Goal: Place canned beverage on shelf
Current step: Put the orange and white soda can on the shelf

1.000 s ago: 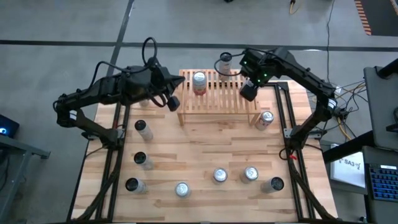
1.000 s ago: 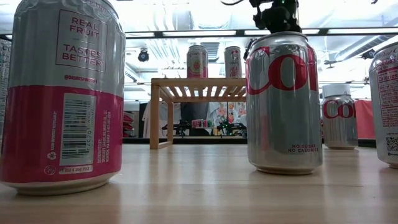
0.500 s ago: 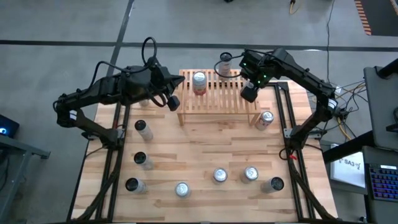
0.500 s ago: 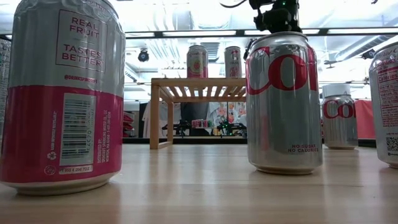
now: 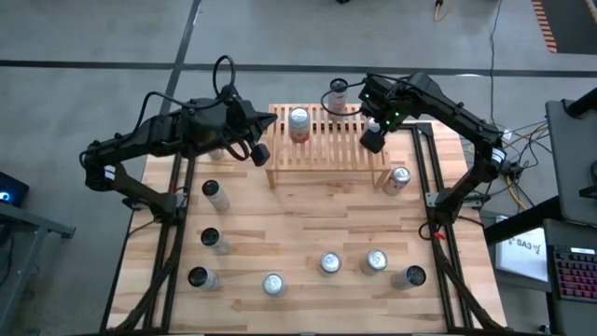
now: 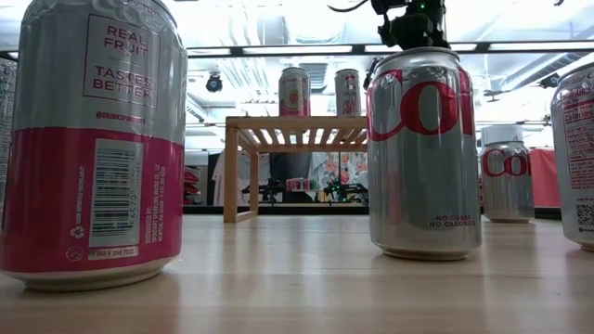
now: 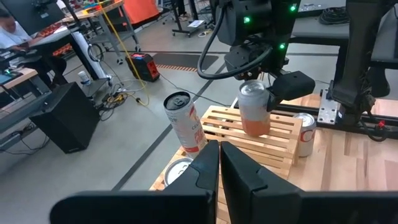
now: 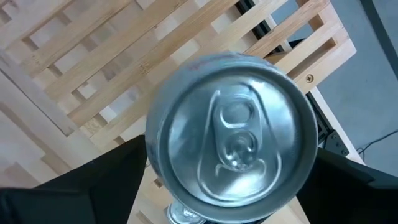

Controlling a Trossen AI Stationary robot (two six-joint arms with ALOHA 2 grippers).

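Note:
The wooden shelf (image 5: 326,154) stands at the table's far middle. A silver and pink can (image 7: 254,111) stands upright on its slats (image 7: 283,134) near the right end. My right gripper (image 5: 372,138) points down over it, open, with a finger on either side of the can's upper part; its wrist view looks onto the can's top (image 8: 233,134). In the low view a near can hides this one. Two more cans (image 5: 298,121) (image 5: 338,93) stand on the shelf. My left gripper (image 7: 219,158) is shut, holds nothing, and hangs above the table left of the shelf.
Several cans stand on the tabletop: four along the left (image 5: 213,240), several in the near row (image 5: 329,263), and a red and silver one (image 5: 399,177) beside the shelf's right end. Bare slats (image 8: 81,68) lie between the shelf's cans. Black frame rails (image 5: 424,163) run along both table sides.

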